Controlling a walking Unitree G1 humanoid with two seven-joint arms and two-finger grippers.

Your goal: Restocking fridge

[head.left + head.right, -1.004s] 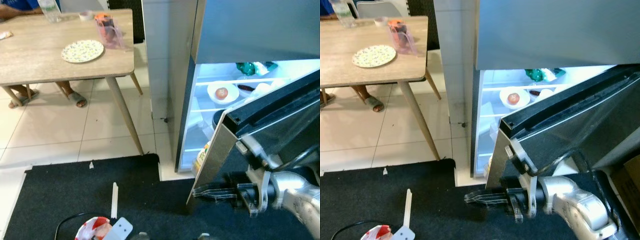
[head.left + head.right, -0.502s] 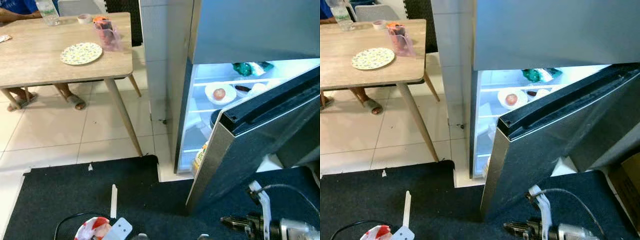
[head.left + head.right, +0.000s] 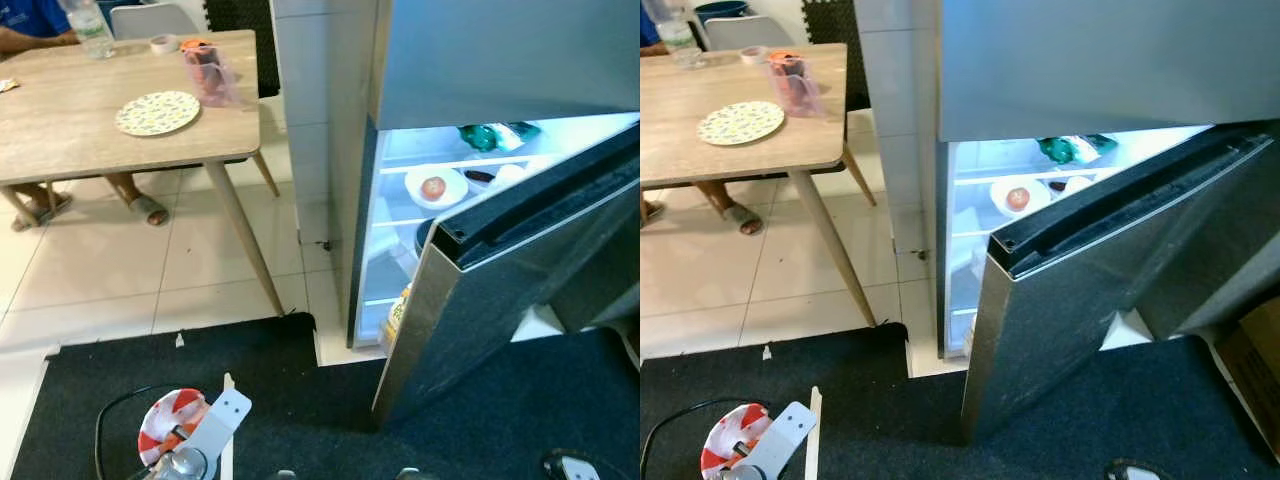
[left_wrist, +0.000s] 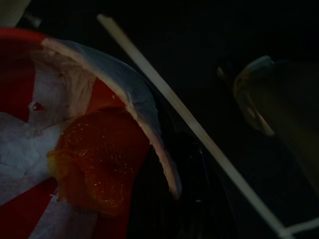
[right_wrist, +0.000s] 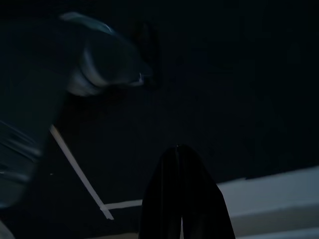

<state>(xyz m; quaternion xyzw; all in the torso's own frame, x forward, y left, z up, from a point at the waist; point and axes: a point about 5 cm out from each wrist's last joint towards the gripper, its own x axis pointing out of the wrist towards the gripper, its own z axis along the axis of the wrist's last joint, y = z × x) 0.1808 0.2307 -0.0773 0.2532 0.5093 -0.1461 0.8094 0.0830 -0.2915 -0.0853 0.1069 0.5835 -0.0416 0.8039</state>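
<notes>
The fridge (image 3: 500, 60) stands with its lower door (image 3: 500, 300) swung partly open, the lit inside seen past the door's edge. On a shelf a white bowl (image 3: 435, 187) with a red fruit is seen, with a green packet (image 3: 480, 135) on the shelf above and a carton (image 3: 397, 312) low down near the door's free edge.

The left gripper (image 4: 164, 164) is seen in the left wrist view, low over the black mat (image 3: 300, 400). A red and white paper plate (image 4: 30, 99) with an orange item (image 4: 92, 159) on it is held at its rim; the fingers are too dark for their spread to be told. From the head, the same plate (image 3: 165, 425) is seen at the lower left over the mat, with the arm's white bracket (image 3: 215, 425) beside it.

The right gripper (image 5: 180, 199) is seen in the right wrist view as two black fingers pressed together, nothing between them, hanging over the dark mat and a pale strip of floor.

To the left a wooden desk (image 3: 60, 130) carries a patterned plate (image 3: 157, 112), a pink jug (image 3: 207, 72) and a bottle (image 3: 88, 22). A person's feet in sandals (image 3: 148, 208) are seen under it
</notes>
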